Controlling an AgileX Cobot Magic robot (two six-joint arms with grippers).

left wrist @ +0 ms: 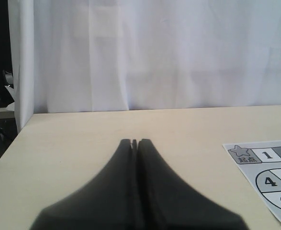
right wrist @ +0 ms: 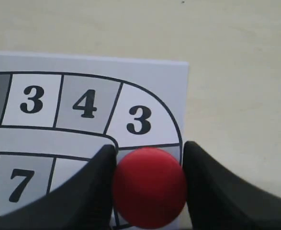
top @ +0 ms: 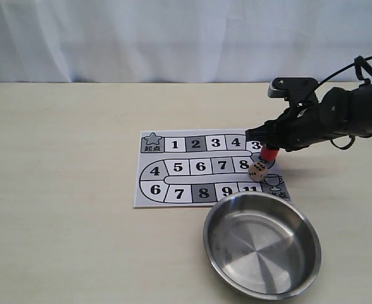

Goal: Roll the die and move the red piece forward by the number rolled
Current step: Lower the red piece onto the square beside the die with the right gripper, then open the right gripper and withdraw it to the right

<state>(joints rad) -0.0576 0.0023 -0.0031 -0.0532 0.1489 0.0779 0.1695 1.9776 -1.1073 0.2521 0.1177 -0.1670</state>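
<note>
Red piece (top: 270,154) is gripped upright betw. the closed-in fingers of the right hand (right wrist: 149,148), centre-right of frame, at the board's (top: 173,190) right bend below sq. 3. Die (top: 258,170) is seen just below-left of it. Left hand (left wrist: 134,142) is shown fully closed, empty, above bare surface (left wrist: 73,143).

I see soft, even light with only faint shadows, a dull sheen inside the steel bowl (top: 262,253), a washed-out white curtain (left wrist: 178,57), and up close the red piece (right wrist: 149,188) and the left gripper (left wrist: 134,142) look blurred.
</note>
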